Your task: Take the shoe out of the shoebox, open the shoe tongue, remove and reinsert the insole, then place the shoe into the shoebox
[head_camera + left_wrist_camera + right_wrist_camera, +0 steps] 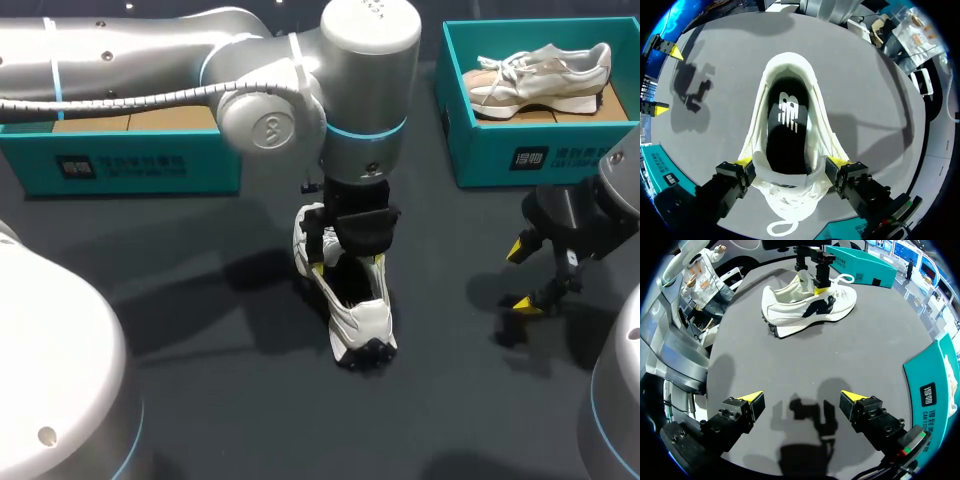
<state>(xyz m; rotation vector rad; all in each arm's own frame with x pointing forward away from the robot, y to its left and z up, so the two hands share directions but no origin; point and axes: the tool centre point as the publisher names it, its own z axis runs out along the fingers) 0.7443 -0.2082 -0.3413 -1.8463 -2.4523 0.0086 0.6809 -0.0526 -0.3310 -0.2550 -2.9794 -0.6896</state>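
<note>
A white shoe (pixel 362 318) with black patches stands upright mid-table, its toe pointing to the back edge. My left gripper (pixel 347 262) hangs over its opening. In the left wrist view the left gripper (pixel 791 162) is open, its yellow tips flanking the shoe (pixel 790 200) at the tongue, close against both sides. A black insole (pixel 787 130) lies inside the shoe. My right gripper (pixel 522 276) hovers open and empty over bare table to the shoe's right. Its own view shows the right gripper (pixel 801 397) with the shoe (pixel 805 307) well ahead of it.
A teal shoebox (pixel 540 152) at the back right holds a beige shoe (pixel 540 72). A second teal box (pixel 130 165) stands at the back left, under my left arm. Bare dark table lies in front of and beside the white shoe.
</note>
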